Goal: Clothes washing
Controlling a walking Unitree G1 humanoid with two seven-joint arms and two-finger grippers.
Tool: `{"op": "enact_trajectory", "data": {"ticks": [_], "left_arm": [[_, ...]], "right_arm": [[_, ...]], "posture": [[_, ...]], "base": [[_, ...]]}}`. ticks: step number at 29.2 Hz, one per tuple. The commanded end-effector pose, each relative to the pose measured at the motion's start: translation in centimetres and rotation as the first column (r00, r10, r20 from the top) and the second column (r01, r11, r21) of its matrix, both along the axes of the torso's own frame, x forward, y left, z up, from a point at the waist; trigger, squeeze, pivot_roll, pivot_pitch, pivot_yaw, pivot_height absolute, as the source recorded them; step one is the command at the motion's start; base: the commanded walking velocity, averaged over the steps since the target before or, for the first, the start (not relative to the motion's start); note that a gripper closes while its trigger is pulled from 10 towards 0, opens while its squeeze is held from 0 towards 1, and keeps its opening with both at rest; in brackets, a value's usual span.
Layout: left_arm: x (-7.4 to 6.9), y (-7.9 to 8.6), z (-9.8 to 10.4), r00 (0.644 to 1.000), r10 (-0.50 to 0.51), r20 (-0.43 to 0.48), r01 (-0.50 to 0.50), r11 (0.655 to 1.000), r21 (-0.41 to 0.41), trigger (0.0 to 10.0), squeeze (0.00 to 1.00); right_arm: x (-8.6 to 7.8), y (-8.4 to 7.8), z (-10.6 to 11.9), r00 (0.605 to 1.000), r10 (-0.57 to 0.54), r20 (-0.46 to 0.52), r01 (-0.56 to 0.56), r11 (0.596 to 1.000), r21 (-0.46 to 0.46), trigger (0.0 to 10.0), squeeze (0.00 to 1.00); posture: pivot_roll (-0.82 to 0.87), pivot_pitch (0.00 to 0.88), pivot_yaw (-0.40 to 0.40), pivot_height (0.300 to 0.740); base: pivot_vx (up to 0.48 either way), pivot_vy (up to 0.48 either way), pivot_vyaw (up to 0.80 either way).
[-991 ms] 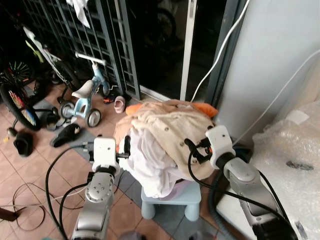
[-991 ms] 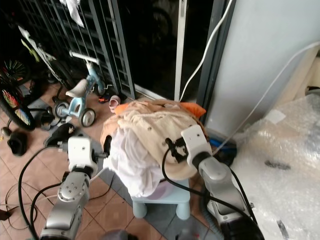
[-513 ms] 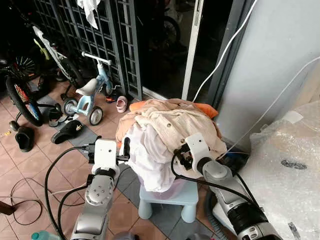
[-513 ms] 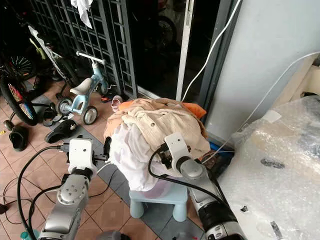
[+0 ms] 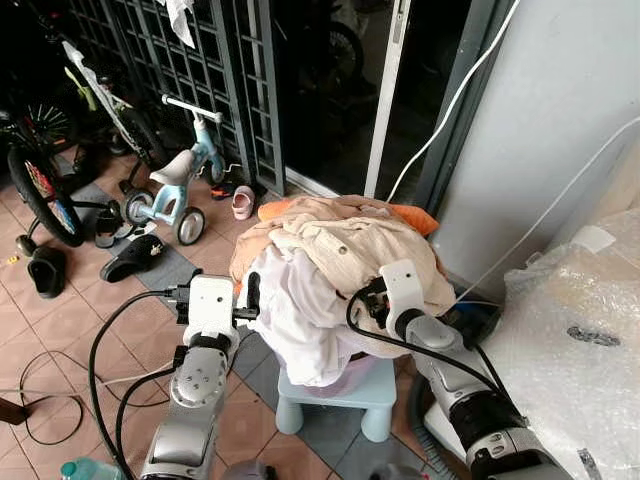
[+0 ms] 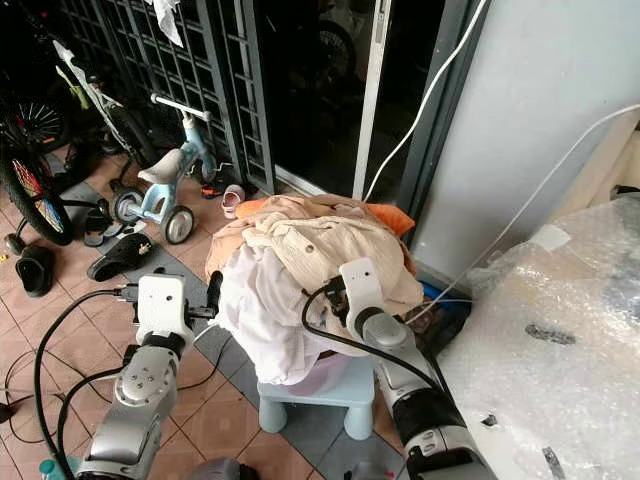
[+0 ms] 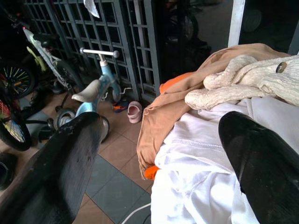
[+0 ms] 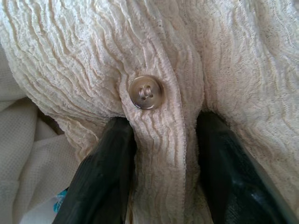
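Head views: both arms reach forward to the laundry pile point(image 5: 335, 265) on the pale blue stool point(image 5: 345, 395).

Left wrist: left gripper point(image 7: 159, 158), jaws apart, at the white garment point(image 7: 196, 186).

Right wrist: right gripper point(image 8: 163, 172) seemingly pinching the buttoned cream shirt point(image 8: 154, 60)

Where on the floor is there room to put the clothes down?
Bare tiles lie between the slippers and the black cable, on the robot's left. Near the gate it is crowded: a blue tricycle, a bicycle, small shoes. The stool is buried under the clothes pile, and bubble wrap fills the right.
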State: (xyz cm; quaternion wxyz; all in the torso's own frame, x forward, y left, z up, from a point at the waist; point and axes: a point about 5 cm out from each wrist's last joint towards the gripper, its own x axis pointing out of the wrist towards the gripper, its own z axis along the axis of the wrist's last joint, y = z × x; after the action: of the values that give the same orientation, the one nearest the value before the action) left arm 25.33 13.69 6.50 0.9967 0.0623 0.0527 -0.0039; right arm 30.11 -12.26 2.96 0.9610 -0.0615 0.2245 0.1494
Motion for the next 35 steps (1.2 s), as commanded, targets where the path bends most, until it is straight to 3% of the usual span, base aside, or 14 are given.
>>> {"op": "enact_trajectory", "data": {"ticks": [1,9,13,14,24,27,29,33,34,35], "left_arm": [[0.1,0.0,-0.1,1.0,0.002,-0.005,-0.002,1.0,0.002,10.0,0.0],[0.3,0.1,-0.2,1.0,0.001,-0.009,-0.001,1.0,-0.001,10.0,0.0],[0.6,0.2,-0.4,0.999,0.036,-0.03,-0.037,0.999,-0.038,10.0,0.0],[0.6,-0.3,-0.4,0.999,0.006,-0.049,-0.01,0.996,-0.087,10.0,0.0],[0.5,-0.3,-0.5,1.0,0.02,-0.021,-0.02,1.0,0.011,10.0,0.0],[0.9,-0.5,-0.2,1.0,0.013,-0.003,-0.013,1.0,0.013,10.0,0.0],[1.0,-0.7,-0.1,1.0,0.005,-0.001,-0.005,1.0,0.004,10.0,0.0],[1.1,-0.9,-0.1,1.0,-0.006,0.003,0.006,1.0,0.009,10.0,0.0],[1.1,-0.8,0.0,1.0,-0.006,0.003,0.006,1.0,0.012,10.0,0.0],[1.2,-0.8,-0.1,1.0,-0.005,0.002,0.005,1.0,0.014,10.0,0.0]], "right_arm": [[0.3,-0.4,0.0,1.0,-0.029,-0.005,0.03,0.999,0.019,0.0,0.0],[0.5,0.0,0.7,0.998,-0.044,0.033,0.04,0.992,0.121,0.0,0.0],[0.9,-0.6,2.7,0.986,-0.055,0.156,0.036,0.992,0.124,0.0,0.0],[1.0,-0.9,3.4,0.98,-0.061,0.19,0.036,0.991,0.131,0.0,0.0],[-0.7,-3.9,8.4,0.872,-0.153,0.466,0.072,0.98,0.186,0.0,0.0],[-1.2,-3.6,10.6,0.82,-0.123,0.559,0.032,0.985,0.17,0.0,0.0],[-1.3,-3.1,11.2,0.809,-0.097,0.58,0.003,0.987,0.162,0.0,0.0],[-1.6,-2.1,10.9,0.824,-0.064,0.563,-0.048,0.982,0.183,0.0,0.0],[-1.8,-1.2,10.5,0.842,-0.01,0.539,-0.109,0.976,0.19,1.8,0.0],[-2.1,-0.6,10.0,0.855,0.036,0.517,-0.149,0.973,0.178,6.1,0.0]], "posture": [[-0.03,0.0,0.035,0.74],[-0.04,0.0,0.046,0.74],[-0.03,0.0,0.035,0.74],[-0.04,0.0,0.036,0.74],[-0.06,0.0,0.046,0.74],[-0.07,0.0,0.054,0.74],[-0.08,0.0,0.059,0.74],[-0.07,0.0,0.061,0.74],[-0.06,0.0,0.059,0.74],[-0.06,0.0,0.059,0.74]], "base": [[0.0,0.0,0.0],[0.0,0.0,0.0],[0.0,0.0,0.0],[0.0,0.0,0.0],[0.0,0.0,0.0],[0.0,0.0,0.0],[0.0,0.0,0.0],[0.0,0.0,0.0],[0.0,0.0,0.0],[0.0,0.0,0.0]]}}
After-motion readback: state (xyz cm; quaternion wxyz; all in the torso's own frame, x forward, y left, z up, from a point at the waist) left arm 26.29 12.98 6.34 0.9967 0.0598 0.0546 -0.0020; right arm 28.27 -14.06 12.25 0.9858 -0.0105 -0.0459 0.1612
